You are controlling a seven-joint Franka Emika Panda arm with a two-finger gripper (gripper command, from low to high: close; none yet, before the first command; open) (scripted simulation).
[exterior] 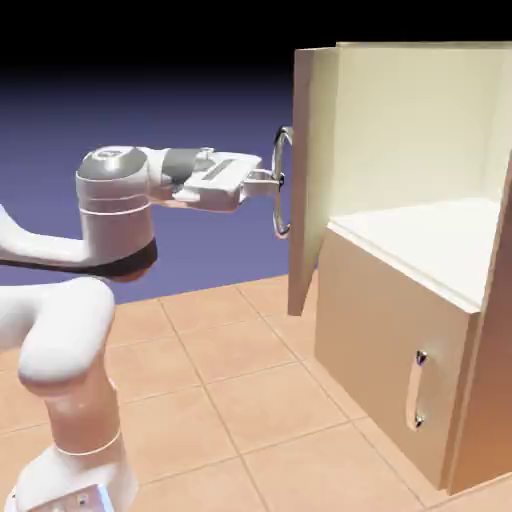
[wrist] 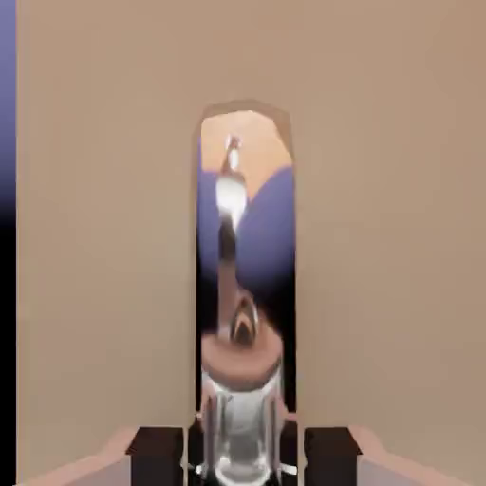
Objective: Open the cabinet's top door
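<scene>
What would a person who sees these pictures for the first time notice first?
The eye goes first to the top door of the cabinet, swung partly open so its pale cream inside shows at the exterior view's upper right. Next comes the white arm's tool, shut on the door's curved silver handle at the picture's middle. In the hand view that shiny handle fills the centre against the beige panel.
</scene>
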